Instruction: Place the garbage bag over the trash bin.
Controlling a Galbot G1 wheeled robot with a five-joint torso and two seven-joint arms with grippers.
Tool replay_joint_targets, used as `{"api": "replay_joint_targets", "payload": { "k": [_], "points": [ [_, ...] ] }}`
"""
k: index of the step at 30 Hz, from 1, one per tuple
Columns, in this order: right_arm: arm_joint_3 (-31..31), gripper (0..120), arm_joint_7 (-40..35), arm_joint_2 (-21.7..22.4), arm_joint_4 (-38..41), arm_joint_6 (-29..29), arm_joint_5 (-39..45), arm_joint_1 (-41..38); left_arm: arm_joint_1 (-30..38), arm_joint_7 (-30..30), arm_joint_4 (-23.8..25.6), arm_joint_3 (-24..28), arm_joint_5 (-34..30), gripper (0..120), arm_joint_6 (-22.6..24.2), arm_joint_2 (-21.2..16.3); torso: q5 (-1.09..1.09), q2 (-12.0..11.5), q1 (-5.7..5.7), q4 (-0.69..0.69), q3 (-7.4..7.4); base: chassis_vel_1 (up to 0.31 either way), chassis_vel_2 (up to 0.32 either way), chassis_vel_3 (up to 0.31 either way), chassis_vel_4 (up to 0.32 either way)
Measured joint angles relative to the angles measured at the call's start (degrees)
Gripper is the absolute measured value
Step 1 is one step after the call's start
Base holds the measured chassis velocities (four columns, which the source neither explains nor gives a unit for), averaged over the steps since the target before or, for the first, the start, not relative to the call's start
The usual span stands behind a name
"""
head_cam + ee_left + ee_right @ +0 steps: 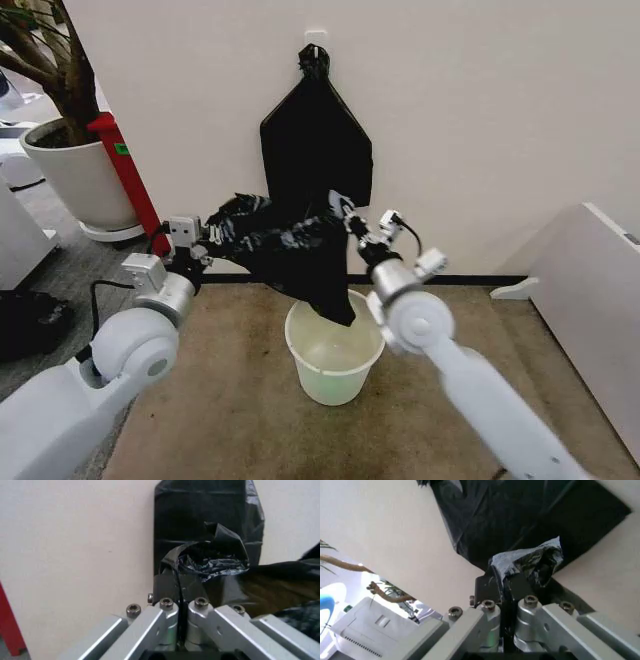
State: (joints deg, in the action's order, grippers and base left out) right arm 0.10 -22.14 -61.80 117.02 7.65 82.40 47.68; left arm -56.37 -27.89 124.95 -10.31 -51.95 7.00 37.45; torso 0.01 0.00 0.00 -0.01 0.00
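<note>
1. In your head view, the garbage bag [290, 245] hangs stretched between both grippers, above the trash bin [334, 356]. Its crumpled upper edge runs from one gripper to the other, and its lower corner droops down to the bin's rim, on the side nearer your right arm.
2. Your left gripper [212, 236] is raised at the bag's left end, and your right gripper [352, 224] at its right end, both higher than the bin's mouth, but only the right one over it.
3. The bin stands upright on the brown carpet [220, 400], near the white wall [480, 120]. A flat black bundle [316, 140] with a knotted top hangs on that wall behind the bag. A large white plant pot [75, 180] sits far to your left, with a red post [128, 175] beside it.
4. In your left wrist view, the left gripper [179, 594] has its fingers pressed together on a thin fold of the garbage bag [212, 557], which bunches up just beyond the tips. The black bundle [210, 506] is on the wall behind.
5. In your right wrist view, the right gripper [502, 588] likewise pinches a crumpled edge of the bag [530, 560], fingers closed tight on the plastic, with the black bundle [520, 513] beyond.
</note>
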Motion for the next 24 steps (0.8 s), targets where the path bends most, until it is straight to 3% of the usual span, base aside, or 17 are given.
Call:
{"api": "replay_joint_targets", "payload": {
  "k": [14,24],
  "points": [
    [4.3,0,-4.2,7.9,9.0,-0.5,0.8,8.4,2.1,3.0,3.3,2.7,-3.1,0,1.2,-3.2,0.0,0.0,0.0,0.01,0.0,0.0,0.0,0.0,0.0],
    [7.9,0,-6.2,9.8,13.5,-1.7,1.4,12.7,4.6,2.7,5.4,6.5,-6.7,0,3.1,-3.3,0.0,0.0,0.0,0.01,0.0,0.0,0.0,0.0,0.0]
  ]
}}
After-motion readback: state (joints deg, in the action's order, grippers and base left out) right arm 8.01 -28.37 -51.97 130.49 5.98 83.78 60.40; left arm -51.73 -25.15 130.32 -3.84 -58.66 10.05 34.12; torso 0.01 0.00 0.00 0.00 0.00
